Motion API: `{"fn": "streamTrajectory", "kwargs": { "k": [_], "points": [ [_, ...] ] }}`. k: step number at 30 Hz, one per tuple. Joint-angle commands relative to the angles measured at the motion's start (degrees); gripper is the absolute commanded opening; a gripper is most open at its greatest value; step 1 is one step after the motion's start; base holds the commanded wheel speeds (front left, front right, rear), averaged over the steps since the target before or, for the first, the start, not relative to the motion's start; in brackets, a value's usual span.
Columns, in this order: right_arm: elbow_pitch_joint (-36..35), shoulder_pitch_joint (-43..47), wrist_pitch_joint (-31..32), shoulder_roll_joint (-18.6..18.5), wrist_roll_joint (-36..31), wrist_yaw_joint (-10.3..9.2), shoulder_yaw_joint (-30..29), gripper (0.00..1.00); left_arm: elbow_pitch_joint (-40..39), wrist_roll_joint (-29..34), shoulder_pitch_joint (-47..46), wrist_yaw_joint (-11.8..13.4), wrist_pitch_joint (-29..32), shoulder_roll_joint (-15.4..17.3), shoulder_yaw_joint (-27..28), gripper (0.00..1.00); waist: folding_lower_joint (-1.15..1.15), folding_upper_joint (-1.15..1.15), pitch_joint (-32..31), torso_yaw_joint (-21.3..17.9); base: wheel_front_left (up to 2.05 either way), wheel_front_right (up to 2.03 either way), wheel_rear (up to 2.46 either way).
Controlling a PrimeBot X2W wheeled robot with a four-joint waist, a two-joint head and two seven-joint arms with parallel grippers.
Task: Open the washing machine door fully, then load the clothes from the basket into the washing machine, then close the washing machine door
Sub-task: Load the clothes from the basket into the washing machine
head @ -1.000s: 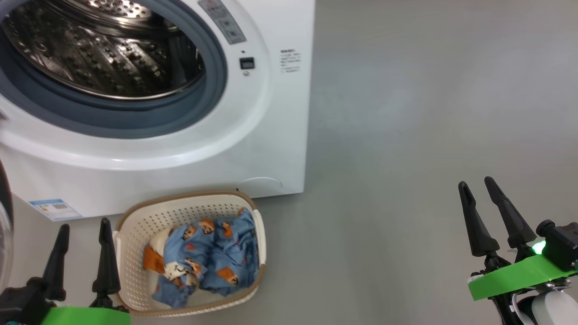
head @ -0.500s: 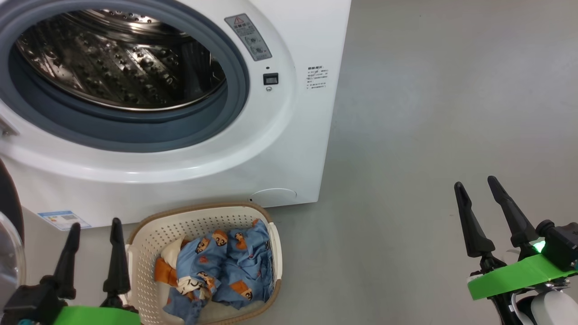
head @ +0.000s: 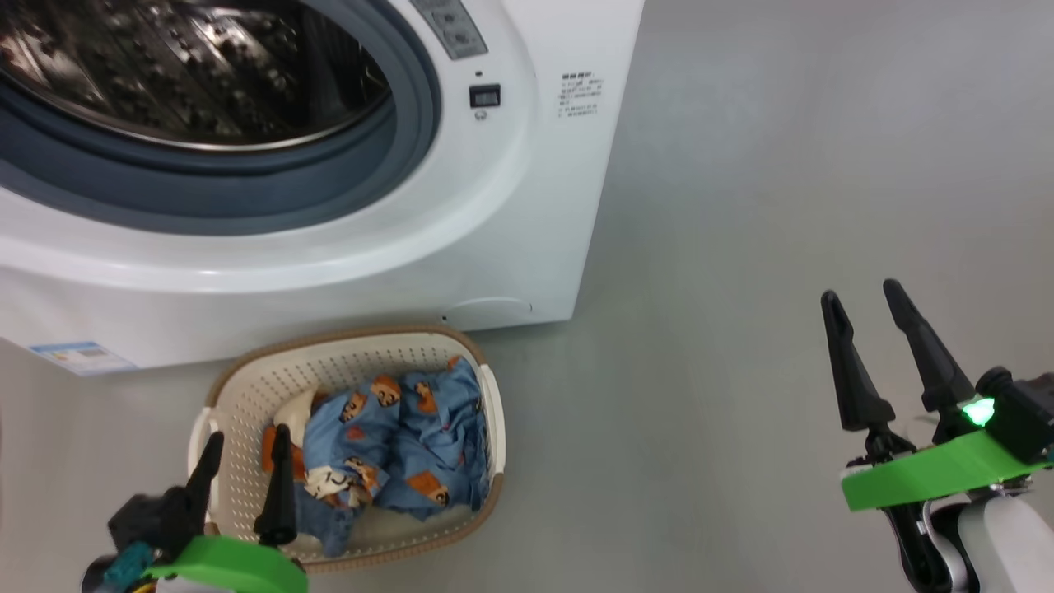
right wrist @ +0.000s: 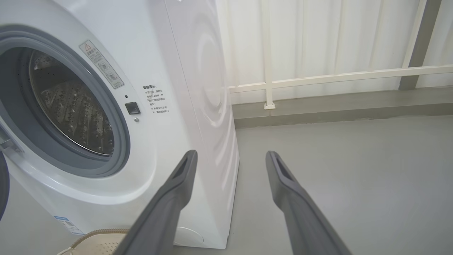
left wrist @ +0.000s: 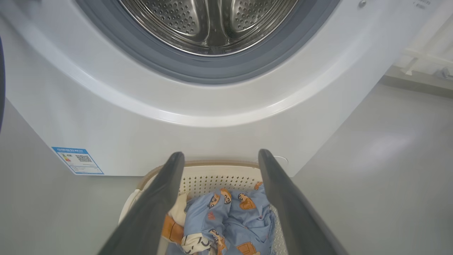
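Note:
The white washing machine (head: 510, 206) stands with its steel drum (head: 189, 74) open to view. A sliver of the door's black rim (right wrist: 3, 191) shows at the left edge of the right wrist view. On the floor in front sits the cream basket (head: 247, 387), holding the light blue bear-print clothes (head: 403, 445). My left gripper (head: 249, 435) is open, hovering over the basket's near left part with its fingers just left of the cloth. In the left wrist view the clothes (left wrist: 233, 219) lie between and below that gripper (left wrist: 221, 156). My right gripper (head: 860, 292) is open and empty, far off to the right.
Bare grey floor (head: 741, 247) stretches right of the machine. A blue label sticker (left wrist: 78, 160) marks the machine's lower left front. Behind the machine runs a white panelled wall with a rail (right wrist: 318, 76). The basket's rim (right wrist: 95, 233) peeks in at the right wrist view's bottom.
The head camera has shifted. My left gripper has moved from beside the basket's left wall to over its near left part. The right gripper sits slightly higher in the view.

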Motion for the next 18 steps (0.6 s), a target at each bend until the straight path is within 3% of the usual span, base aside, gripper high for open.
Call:
{"fn": "streamTrajectory", "kwargs": {
  "k": [1,13,18],
  "points": [
    [-1.81,-2.01,-0.52,-0.53,-0.33,0.42,0.81,1.00,1.88,0.31,-3.40,0.06,-0.38,1.09,1.05,1.00,0.00,0.00,3.98,-0.83,0.00,0.00,0.00],
    [-2.92,-8.78,-0.52,2.43,-1.15,0.42,1.66,1.00,28.80,1.57,-21.98,0.10,-0.16,1.39,-3.01,1.00,0.00,0.00,16.50,-3.59,0.00,0.00,0.00],
    [-3.18,-10.37,-0.52,3.19,-1.18,0.42,2.17,1.00,35.88,1.86,-27.01,0.42,0.55,2.32,-3.42,1.00,0.00,0.00,19.30,-4.78,0.00,0.00,0.00]
  ]
}}
